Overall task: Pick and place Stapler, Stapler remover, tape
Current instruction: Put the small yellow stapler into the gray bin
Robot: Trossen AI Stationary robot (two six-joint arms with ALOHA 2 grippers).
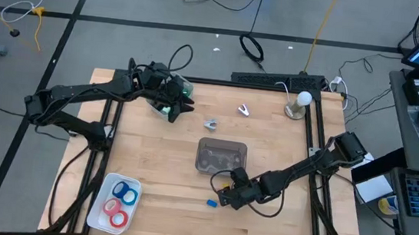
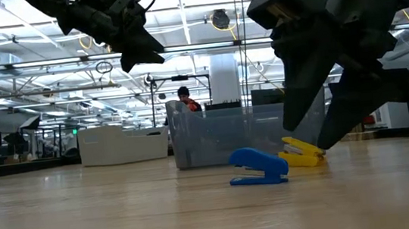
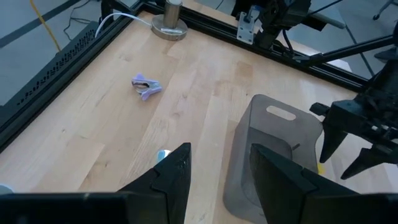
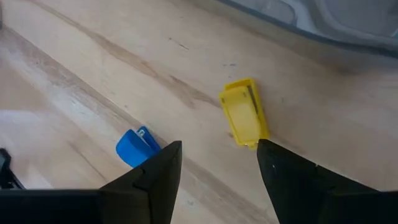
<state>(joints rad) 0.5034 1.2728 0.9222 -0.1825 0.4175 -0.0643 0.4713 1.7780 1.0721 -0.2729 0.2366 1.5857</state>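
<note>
The clear grey bin (image 1: 221,156) at table centre shows no distinct contents. The white tray (image 1: 101,203) at the near left corner holds the tape rolls (image 1: 119,203), red and blue. The yellow stapler (image 4: 244,112) and blue stapler (image 4: 136,147) lie on the table (image 1: 159,159) just before the bin. The right gripper (image 4: 217,163) hovers over them, fingers parted, empty. The left gripper (image 3: 219,169) hangs raised near the far left, parted, empty.

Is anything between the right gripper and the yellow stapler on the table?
Nothing visible. The right gripper hovers open just above the yellow stapler, bare wood between them. The blue stapler lies off to one side, and the grey bin sits beyond.
</note>
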